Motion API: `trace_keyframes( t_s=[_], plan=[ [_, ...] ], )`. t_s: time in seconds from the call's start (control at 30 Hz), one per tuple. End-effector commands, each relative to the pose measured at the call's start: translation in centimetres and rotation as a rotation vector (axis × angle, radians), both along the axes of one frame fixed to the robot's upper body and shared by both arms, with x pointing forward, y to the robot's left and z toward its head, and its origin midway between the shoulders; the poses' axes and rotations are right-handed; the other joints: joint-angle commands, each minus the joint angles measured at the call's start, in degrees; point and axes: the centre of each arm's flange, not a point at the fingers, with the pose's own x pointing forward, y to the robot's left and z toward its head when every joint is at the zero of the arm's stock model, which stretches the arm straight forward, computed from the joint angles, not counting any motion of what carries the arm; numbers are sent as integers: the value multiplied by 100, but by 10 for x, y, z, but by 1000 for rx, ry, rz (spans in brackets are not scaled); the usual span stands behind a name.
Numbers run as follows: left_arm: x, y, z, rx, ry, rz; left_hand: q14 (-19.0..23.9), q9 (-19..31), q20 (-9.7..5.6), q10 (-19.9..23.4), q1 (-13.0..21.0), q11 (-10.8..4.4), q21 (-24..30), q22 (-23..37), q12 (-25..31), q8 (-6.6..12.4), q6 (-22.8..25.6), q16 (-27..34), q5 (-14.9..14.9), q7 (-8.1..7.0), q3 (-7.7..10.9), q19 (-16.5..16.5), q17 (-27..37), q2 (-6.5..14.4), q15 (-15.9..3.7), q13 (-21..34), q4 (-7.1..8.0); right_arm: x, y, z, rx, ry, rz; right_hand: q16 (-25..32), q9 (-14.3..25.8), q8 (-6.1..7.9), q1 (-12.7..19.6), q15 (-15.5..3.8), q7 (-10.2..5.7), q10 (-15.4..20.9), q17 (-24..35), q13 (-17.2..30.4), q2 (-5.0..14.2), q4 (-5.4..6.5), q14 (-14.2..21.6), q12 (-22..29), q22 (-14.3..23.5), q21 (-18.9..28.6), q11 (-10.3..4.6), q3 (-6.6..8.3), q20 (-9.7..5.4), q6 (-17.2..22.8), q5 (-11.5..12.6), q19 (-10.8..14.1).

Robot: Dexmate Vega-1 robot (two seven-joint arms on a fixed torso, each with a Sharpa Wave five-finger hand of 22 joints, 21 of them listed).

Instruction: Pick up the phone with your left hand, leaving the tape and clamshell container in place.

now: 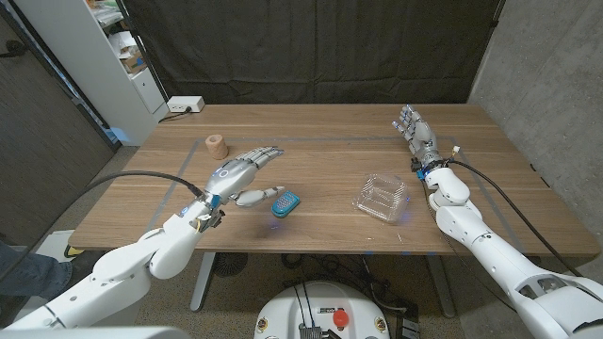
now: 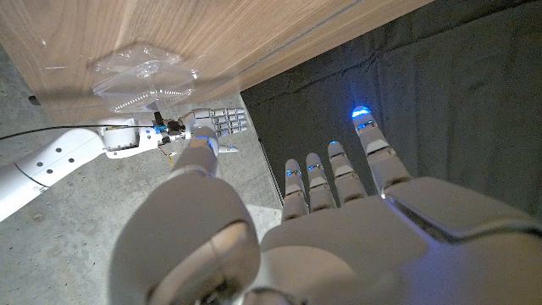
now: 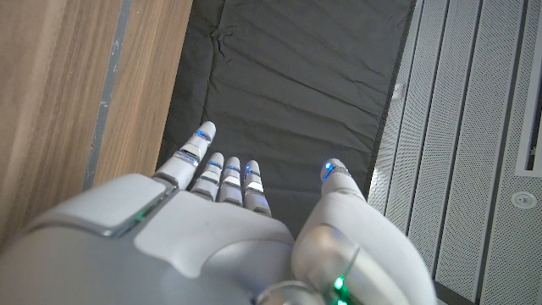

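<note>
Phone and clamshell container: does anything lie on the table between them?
No. In the head view the stretch of wooden table between the phone and the clamshell container is bare wood.

One phone point(image 1: 285, 203), one roll of tape point(image 1: 217, 146) and one clear clamshell container point(image 1: 382, 198) lie on one wooden table point(image 1: 320, 151). Two robot hands: the left hand point(image 1: 242, 171) and the right hand point(image 1: 415, 132).

Wooden tabletop point(image 1: 330, 221) bearing a tape roll point(image 1: 216, 145) near its far left, a blue phone point(image 1: 285, 203) near centre, and a clear clamshell container point(image 1: 382, 198) right of centre
</note>
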Motion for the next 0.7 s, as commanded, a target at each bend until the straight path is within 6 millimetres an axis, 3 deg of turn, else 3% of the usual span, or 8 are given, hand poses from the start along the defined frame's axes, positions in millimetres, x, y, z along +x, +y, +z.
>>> trace_keyframes(
  t_s=[0.03,0.63,0.7],
  plan=[
    [6,-6,-2,34,2,65,50,19,-3,61,123,-24,56,1,42,56,131,13,-31,1,37,74,27,1,1,22,16,-1,-3,-5,7,6,-1,27,13,3,12,-14,-13,51,23,8,12,3,73,41,34,8,-8,-6,-14,23,-8,41],
    [8,-14,-10,92,44,133,143,22,-1,131,234,-19,46,-6,67,88,310,20,-78,64,37,170,29,21,2,39,28,-4,-5,-12,15,10,-6,36,12,0,14,-14,-6,59,32,9,26,-6,98,35,36,1,-6,-22,-7,26,-15,64],
    [9,-14,-11,96,50,139,192,24,1,221,266,-79,38,-8,100,114,421,27,-100,68,29,204,31,25,-22,47,36,-4,-5,-12,15,12,-6,36,12,0,13,-18,-6,63,33,9,25,-7,99,36,36,1,-13,-25,-5,27,-16,67]
  ],
)
